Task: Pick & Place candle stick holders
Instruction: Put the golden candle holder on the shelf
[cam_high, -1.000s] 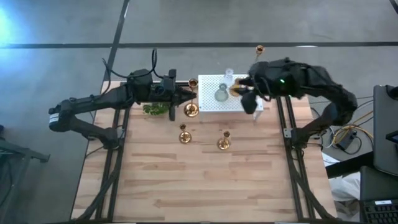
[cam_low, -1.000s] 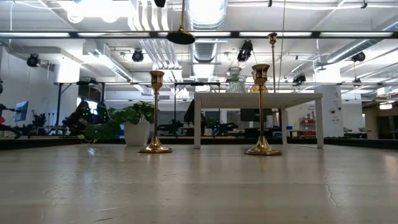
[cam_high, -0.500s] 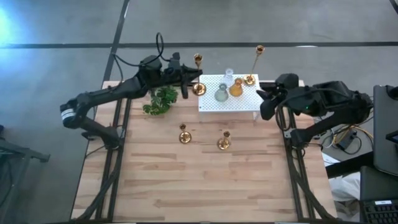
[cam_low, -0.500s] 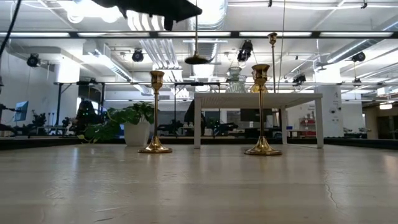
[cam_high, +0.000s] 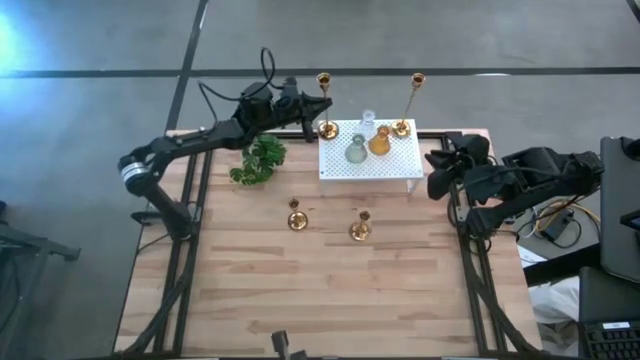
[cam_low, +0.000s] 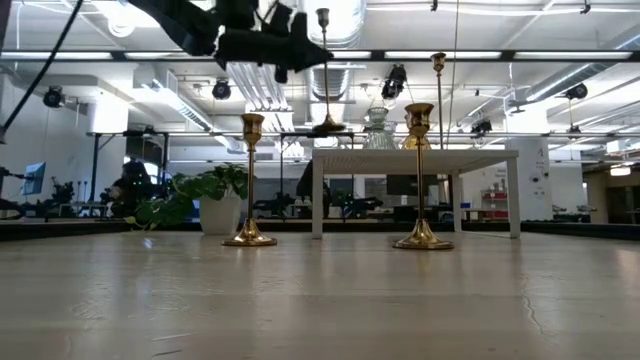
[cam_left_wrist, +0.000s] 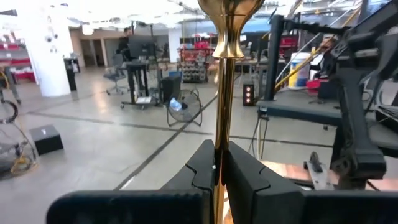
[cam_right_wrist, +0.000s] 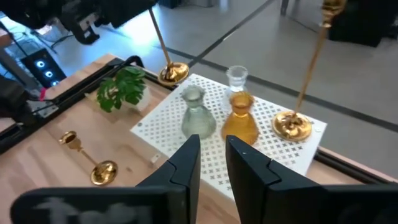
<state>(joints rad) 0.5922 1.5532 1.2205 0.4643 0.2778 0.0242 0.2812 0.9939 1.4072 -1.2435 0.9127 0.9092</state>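
Your left tool (cam_left_wrist: 219, 163) pinches the stem of a gold candlestick (cam_high: 324, 105), base over the white stand's (cam_high: 395, 165) far-left corner, kept upright for setting down. Right tool (cam_high: 437, 176) waits beside the stand, fingers slightly parted, empty.

Glossy gold metal candlesticks (cam_high: 358, 228), glass holders (cam_right_wrist: 196, 118) — matt wooden table (cam_high: 330, 290), white perforated stand (cam_high: 390, 165).

L gripper (cam_high: 305, 108) now carries its gold candlestick (cam_high: 324, 110) from beside the plant up to the white stand's (cam_high: 400, 160) back-left corner. R gripper (cam_high: 438, 172) pulls back off the stand to the table's right edge.
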